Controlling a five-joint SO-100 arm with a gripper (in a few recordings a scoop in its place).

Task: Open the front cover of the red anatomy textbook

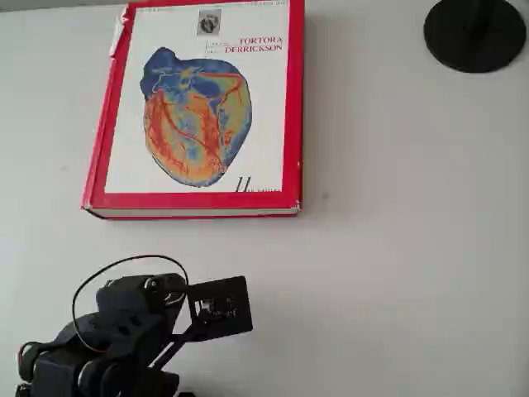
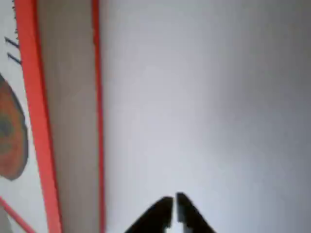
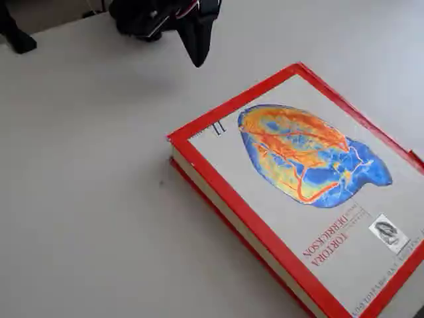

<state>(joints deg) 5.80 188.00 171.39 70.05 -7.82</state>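
The red anatomy textbook (image 1: 198,212) lies closed and flat on the white table. Its front cover (image 1: 198,107) faces up, white with a red border and a blue-orange heart picture. In the fixed view the cover (image 3: 298,172) lies flat on the page block (image 3: 218,205). My gripper (image 3: 197,58) hangs above the table, a short way off the book's corner, pointing down. In the wrist view its fingers (image 2: 174,201) are shut with nothing between them, and the book's page edge (image 2: 68,121) runs along the left.
A black round disc (image 1: 475,33) stands at the table's far right corner in the overhead view. My black arm (image 1: 132,327) with a looping cable sits below the book. Bare white table (image 1: 397,248) stretches to the right of the book.
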